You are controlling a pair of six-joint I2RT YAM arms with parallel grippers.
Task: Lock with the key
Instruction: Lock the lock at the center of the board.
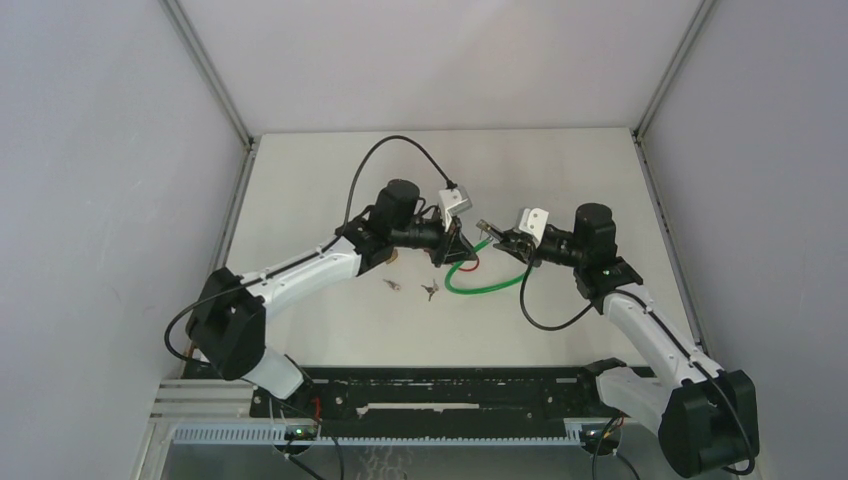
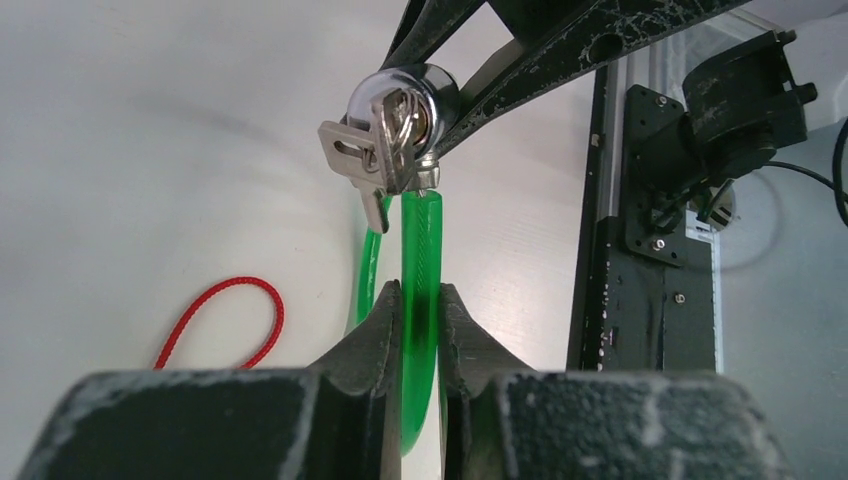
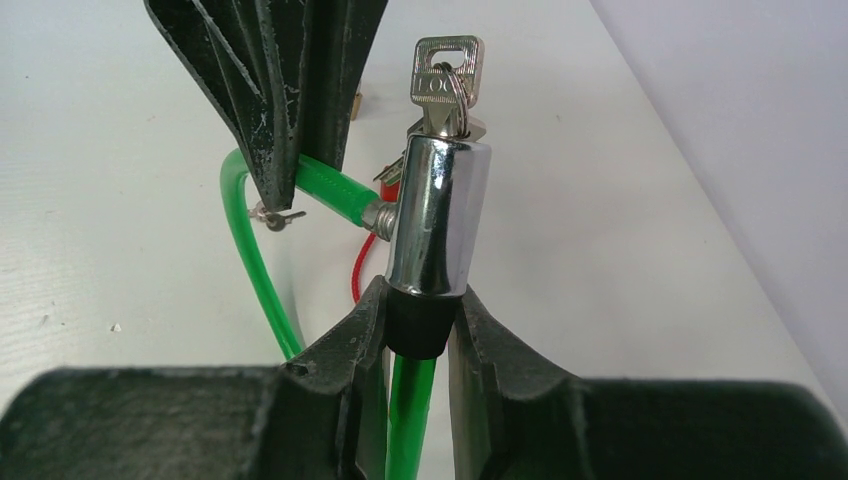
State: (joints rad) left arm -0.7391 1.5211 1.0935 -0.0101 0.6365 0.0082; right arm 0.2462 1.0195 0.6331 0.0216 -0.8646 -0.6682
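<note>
Past the black rail [image 1: 420,385] at the desk's [image 1: 330,180] near edge, two small metal pieces [image 1: 392,284] lie just short of the middle, near a red cord [image 2: 225,320]. Over the middle, the green cable [image 2: 421,250] loops down to the surface. The left pincer [image 2: 412,330] is pinching the cable just behind its metal tip. The right pincer [image 3: 420,320] is pinching the black collar below the chrome lock cylinder [image 3: 438,215]. The key [image 3: 445,75] sits in the cylinder's end, held by neither.

Turning the key probably means freeing one pincer. The springy cable could then pull its tip away from the cylinder, or the smooth cylinder could twist in the narrow grip. The desk is matte white, walled by plain grey panels at the far and side edges.
</note>
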